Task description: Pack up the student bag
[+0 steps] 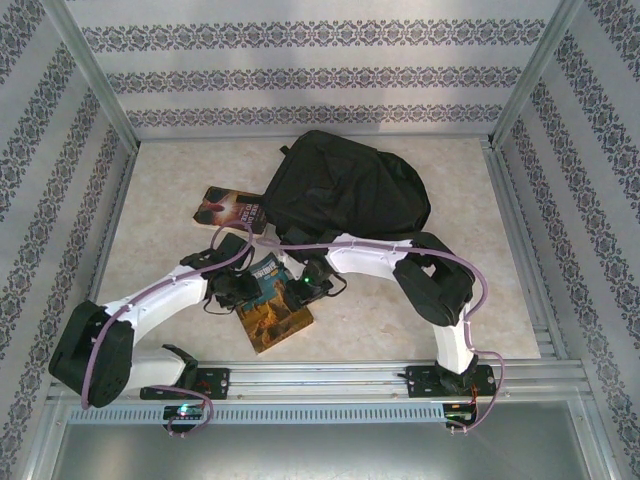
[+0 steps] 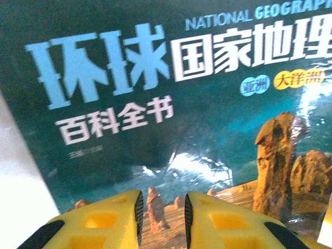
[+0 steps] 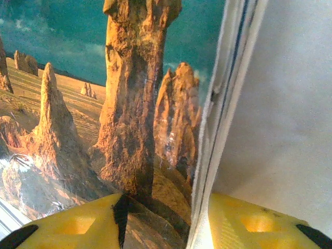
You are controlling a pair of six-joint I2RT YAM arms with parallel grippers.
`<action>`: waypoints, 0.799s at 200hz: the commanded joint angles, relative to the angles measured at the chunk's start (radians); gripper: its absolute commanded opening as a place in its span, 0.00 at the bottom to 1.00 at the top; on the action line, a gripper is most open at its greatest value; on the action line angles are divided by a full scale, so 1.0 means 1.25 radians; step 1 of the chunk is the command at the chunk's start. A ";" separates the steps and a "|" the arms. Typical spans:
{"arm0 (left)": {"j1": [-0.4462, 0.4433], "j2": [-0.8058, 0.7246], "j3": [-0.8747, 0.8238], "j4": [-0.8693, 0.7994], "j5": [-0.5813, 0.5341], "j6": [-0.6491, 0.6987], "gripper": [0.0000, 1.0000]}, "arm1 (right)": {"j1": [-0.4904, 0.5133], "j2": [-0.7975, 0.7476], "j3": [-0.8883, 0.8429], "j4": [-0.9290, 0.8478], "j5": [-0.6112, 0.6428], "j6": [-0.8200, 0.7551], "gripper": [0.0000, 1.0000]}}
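Observation:
The student bag [image 1: 345,185], a large black backpack, lies at the back middle of the table. In front of it a geography book [image 1: 277,316] with a teal and orange cover lies flat. My left gripper [image 1: 233,288] is over the book's left part. In the left wrist view its yellow fingers [image 2: 162,220] stand a little apart above the cover [image 2: 155,104] with nothing between them. My right gripper [image 1: 309,287] is at the book's right side. In the right wrist view its fingers [image 3: 166,220] are open and straddle the book's page edge [image 3: 223,104], one over the cover [image 3: 129,104], one over the table.
A second book [image 1: 232,210] with a dark red cover lies left of the bag, partly under its corner. Patterned walls and metal rails enclose the pale table [image 1: 400,310]. Bare table shows to the right of the geography book [image 3: 282,104].

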 commanded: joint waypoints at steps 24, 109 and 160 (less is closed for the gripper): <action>0.019 0.005 -0.007 0.009 0.016 0.020 0.29 | -0.052 0.048 0.075 0.002 -0.023 0.044 0.51; 0.097 -0.138 -0.113 -0.076 0.010 -0.046 0.29 | -0.065 0.131 0.182 -0.009 -0.131 0.056 0.46; 0.107 -0.057 -0.142 0.021 0.040 -0.048 0.29 | -0.067 0.153 0.194 -0.021 -0.147 0.056 0.43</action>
